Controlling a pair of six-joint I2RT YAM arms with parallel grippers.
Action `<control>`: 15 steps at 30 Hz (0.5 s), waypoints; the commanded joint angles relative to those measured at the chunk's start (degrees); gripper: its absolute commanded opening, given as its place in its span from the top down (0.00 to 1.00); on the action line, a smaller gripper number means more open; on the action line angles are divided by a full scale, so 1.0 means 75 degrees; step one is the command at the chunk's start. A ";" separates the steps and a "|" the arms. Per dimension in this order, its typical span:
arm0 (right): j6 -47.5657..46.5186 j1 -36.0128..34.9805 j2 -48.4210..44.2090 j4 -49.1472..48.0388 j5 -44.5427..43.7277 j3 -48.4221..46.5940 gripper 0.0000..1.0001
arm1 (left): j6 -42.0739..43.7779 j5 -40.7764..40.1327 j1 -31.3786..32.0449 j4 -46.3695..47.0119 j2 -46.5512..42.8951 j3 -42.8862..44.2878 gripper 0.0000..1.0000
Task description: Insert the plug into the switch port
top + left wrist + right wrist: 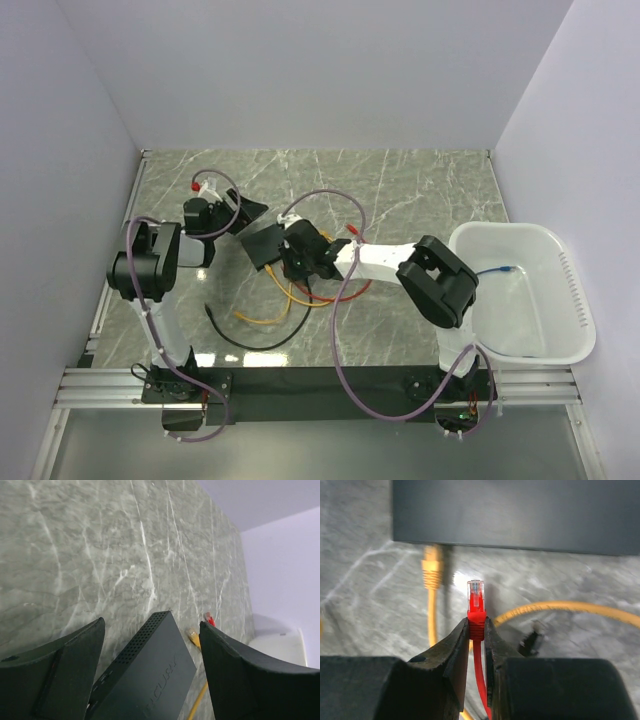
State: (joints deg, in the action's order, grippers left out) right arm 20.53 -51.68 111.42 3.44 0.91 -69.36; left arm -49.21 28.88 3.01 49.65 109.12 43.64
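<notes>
Flat matte-black rectangular switch [150, 675]: straddled by left gripper [151, 625], fingers apart (not clamped). Red clear-tipped plug [475, 597] pinched in right gripper [476, 630]; risk: unbraced switch sliding under insertion push.

The only writing I can pick out from here is on the switch [150, 675], in the left wrist view: a raised, tone-on-tone brand word runs along its flat black top, slanting towards the lower edge of the picture. I read its last letters as "CURY"; the start of the word fades into the dark surface near the frame's bottom, and I cannot tell it. In the overhead view the switch [262, 243] is too small for any lettering to come through. In the right wrist view its side is blurred, and any print on the red plug [476, 600] is too small to read.
</notes>
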 commanded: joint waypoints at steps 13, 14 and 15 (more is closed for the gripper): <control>-0.0078 -0.0176 0.0590 0.0326 -0.0437 -0.1123 1.00 | -0.0294 0.1246 0.0056 0.1372 0.0954 0.0416 0.24; -0.0078 -0.0176 0.0601 0.0338 -0.0461 -0.1146 1.00 | -0.0294 0.1258 0.0068 0.1419 0.0954 0.0416 0.24; -0.0066 -0.0176 0.0613 0.0349 -0.0472 -0.1158 1.00 | -0.0306 0.1281 0.0068 0.1419 0.0966 0.0416 0.24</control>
State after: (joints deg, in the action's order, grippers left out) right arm 20.49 -52.64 114.91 5.72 -0.69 -75.40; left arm -51.46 36.32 3.16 56.29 116.11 45.12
